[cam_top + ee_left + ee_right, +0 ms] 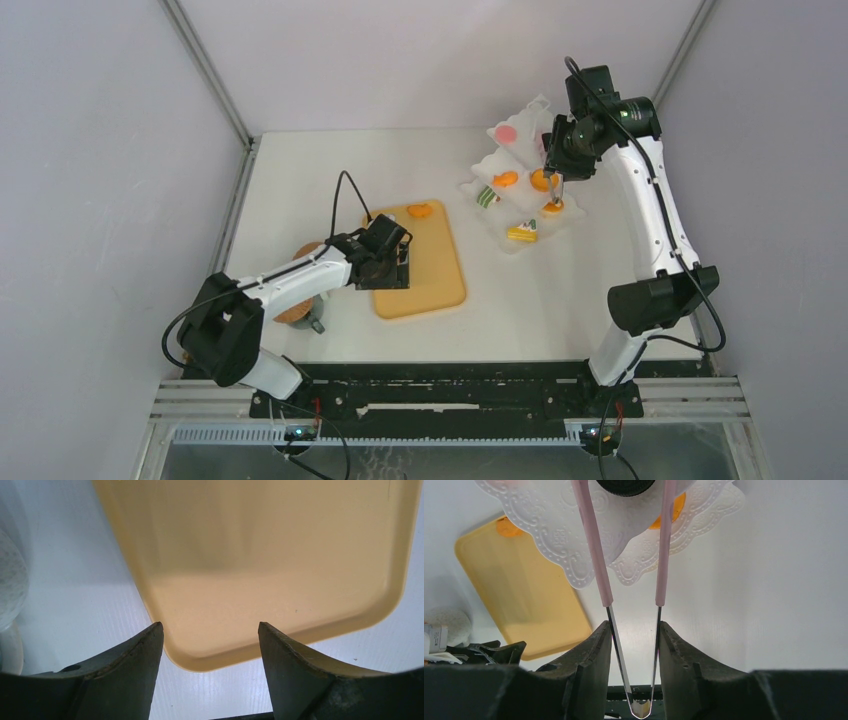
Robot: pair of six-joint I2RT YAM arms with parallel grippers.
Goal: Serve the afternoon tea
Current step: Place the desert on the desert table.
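Toy pastries lie on white doilies (pixel 520 190): a pink round (pixel 507 132), orange tarts (pixel 505 179) (pixel 541 180), a green striped piece (pixel 487 196) and a yellow wedge (pixel 522 232). One orange tart (pixel 420 211) sits at the far end of the tan board (pixel 425 265). My right gripper (pixel 555 165) (pixel 634 625) is shut on the pink tongs (pixel 596 555), whose spread tips hang over another orange tart (pixel 553 207). A black round (pixel 624 485) lies between the tong arms. My left gripper (pixel 395 265) (pixel 210 625) is open and holds nothing, low over the near corner of the board (pixel 250 555).
A cork coaster (pixel 293 312) and a mug (pixel 318 322) sit partly under my left arm, near the table's left side. A pale rounded object (pixel 10 585) shows at the left edge of the left wrist view. The enclosure's grey walls surround the table.
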